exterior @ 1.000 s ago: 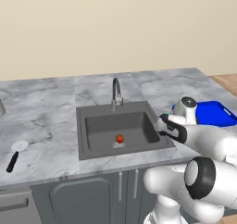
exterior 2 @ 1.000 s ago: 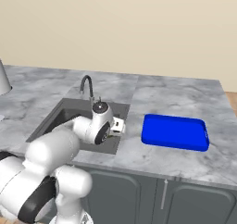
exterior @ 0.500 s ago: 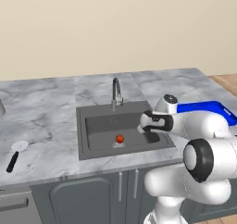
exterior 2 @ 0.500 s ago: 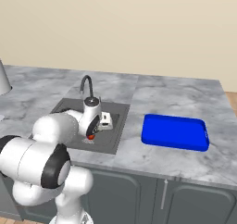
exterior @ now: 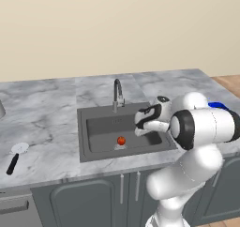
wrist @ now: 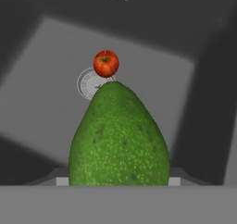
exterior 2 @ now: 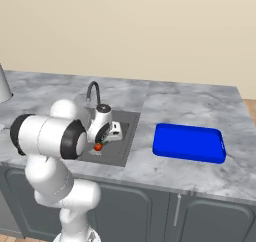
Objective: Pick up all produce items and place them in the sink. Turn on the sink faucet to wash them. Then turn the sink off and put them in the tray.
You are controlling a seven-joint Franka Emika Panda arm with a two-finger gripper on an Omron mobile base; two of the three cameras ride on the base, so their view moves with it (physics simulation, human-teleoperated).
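grey marble bench (exterior: pixel 47 109) runs below a beige wall, with the dark square sink (exterior: pixel 96 127) set in it and the gooseneck faucet (exterior: pixel 117 94) at its far edge. the tool (exterior: pixel 140 123) hangs over the right part of the basin, gripping a green avocado (wrist: pixel 119 137), presumably to lower it inside for washing. the apple (exterior: pixel 121 140) already sits by the drain (wrist: pixel 90 83), so judging by that one produce item is in place. to the right on the bench lies the blue tray (exterior 2: pixel 189 143), kept for after the rinse. a black-handled utensil (exterior: pixel 15 157) rests far left.
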